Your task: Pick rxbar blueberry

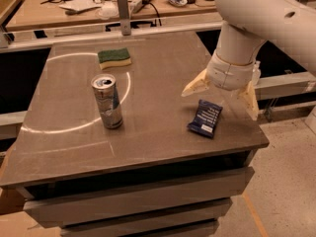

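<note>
Camera view: wide-spread claw (222, 94) hovers over rxbar blueberry (205, 118).

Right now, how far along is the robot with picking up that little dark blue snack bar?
Early stage. Done: the gripper hangs open close over the rxbar blueberry, one finger out to each side. In hand: the approach; nothing is gripped. Left: closing on the bar and lifting it, since it lies flat on the table near the right front corner. The can and sponge sit well off to the left.
</note>
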Robot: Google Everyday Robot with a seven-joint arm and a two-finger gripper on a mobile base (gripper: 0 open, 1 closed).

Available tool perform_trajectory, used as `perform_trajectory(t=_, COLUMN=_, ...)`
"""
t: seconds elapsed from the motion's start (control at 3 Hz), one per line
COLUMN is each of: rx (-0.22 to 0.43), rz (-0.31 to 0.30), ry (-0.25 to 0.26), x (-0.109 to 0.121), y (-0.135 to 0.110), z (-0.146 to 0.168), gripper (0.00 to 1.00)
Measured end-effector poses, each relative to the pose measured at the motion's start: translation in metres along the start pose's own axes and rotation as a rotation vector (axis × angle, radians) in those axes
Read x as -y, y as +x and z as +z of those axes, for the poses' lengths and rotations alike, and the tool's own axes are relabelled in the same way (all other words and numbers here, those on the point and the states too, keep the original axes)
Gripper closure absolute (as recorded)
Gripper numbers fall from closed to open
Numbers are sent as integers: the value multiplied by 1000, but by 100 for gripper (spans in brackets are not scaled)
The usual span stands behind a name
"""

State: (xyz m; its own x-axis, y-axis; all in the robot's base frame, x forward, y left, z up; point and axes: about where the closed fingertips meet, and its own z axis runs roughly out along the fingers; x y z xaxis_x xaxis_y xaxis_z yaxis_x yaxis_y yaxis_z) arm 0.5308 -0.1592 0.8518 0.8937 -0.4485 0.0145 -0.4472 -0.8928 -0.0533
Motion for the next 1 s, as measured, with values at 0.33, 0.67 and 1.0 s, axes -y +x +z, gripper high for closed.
perform_trajectory(t=0.33, rx=34, rz=-24, ry=21, x=12, y=5, z=10, gripper=0)
perform_trajectory(t=0.67, rx=83, rz=-35, ry=42, x=23, y=6, z=22, gripper=3)
perform_trajectory(t=1.0, rx=117, rz=-34, ry=43, x=27, y=9, z=27, gripper=34)
